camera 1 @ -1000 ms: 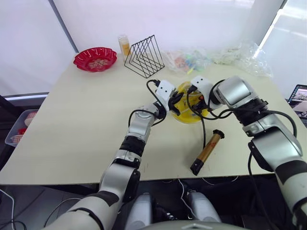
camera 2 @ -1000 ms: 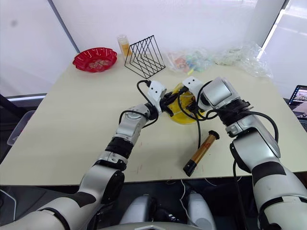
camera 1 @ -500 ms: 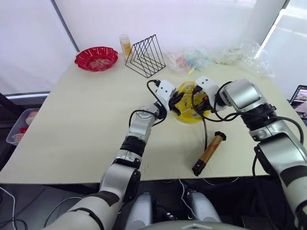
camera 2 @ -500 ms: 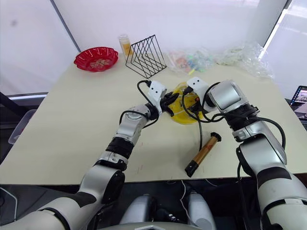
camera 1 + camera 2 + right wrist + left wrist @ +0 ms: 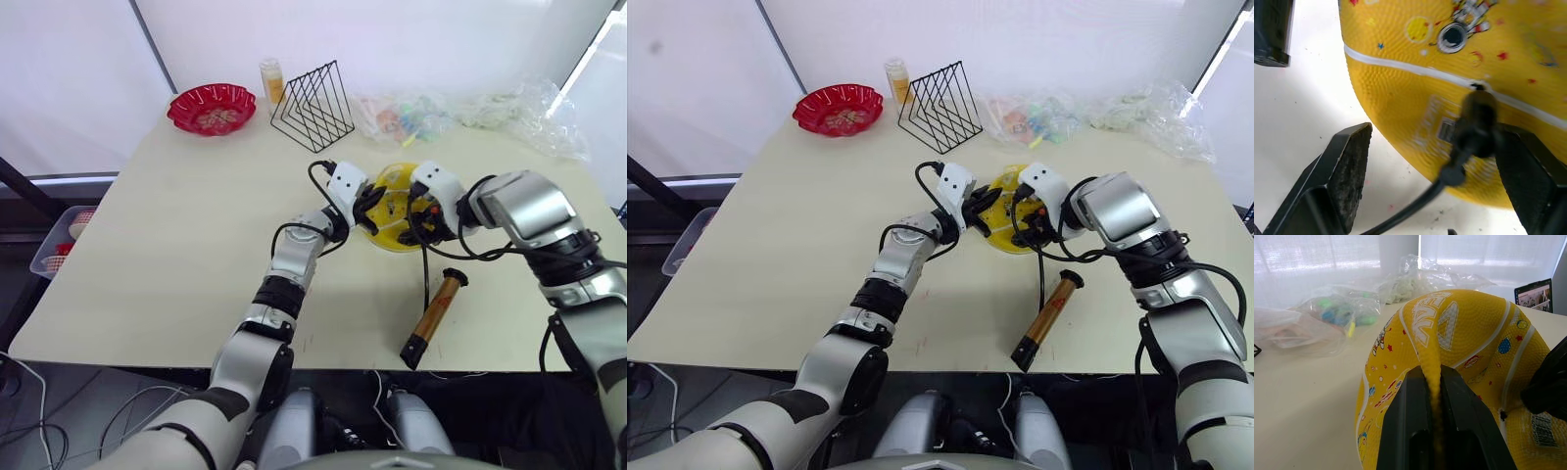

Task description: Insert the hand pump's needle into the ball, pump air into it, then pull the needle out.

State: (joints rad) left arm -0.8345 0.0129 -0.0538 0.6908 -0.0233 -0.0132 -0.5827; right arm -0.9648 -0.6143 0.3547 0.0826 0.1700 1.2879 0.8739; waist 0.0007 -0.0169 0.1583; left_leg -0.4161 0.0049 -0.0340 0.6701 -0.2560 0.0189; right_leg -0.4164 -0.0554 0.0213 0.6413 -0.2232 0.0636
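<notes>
on the pale table (image 5: 167, 245), near its middle, sits the yellow ball (image 5: 397, 208), partly deflated and printed with small cartoon figures, with both arms closed in on it from either side. the left gripper (image 5: 1432, 418) has its two black fingers nearly together, pinching a raised fold of the ball's skin between them. the right gripper (image 5: 1432, 171) stands wide open at the ball's other side, its fingers spread well apart on either side of the hose fitting and gripping nothing. the hand pump (image 5: 432, 318) lies flat on the table between the ball and the near edge, a gold-bronze cylinder with black end caps, untouched by either gripper. its thin black hose (image 5: 425, 269) runs up from the pump to the ball. the needle (image 5: 1477, 89) end of the hose is at the ball's surface: the small black fitting presses against the yellow skin by a white stripe, beside a printed ringed figure (image 5: 1451, 35), and the pin itself is hidden. at the far side of the table stand a black wire rack (image 5: 313, 106), a red bowl (image 5: 211, 107), a small bottle (image 5: 271, 80) and some clear plastic bags (image 5: 460, 108).
</notes>
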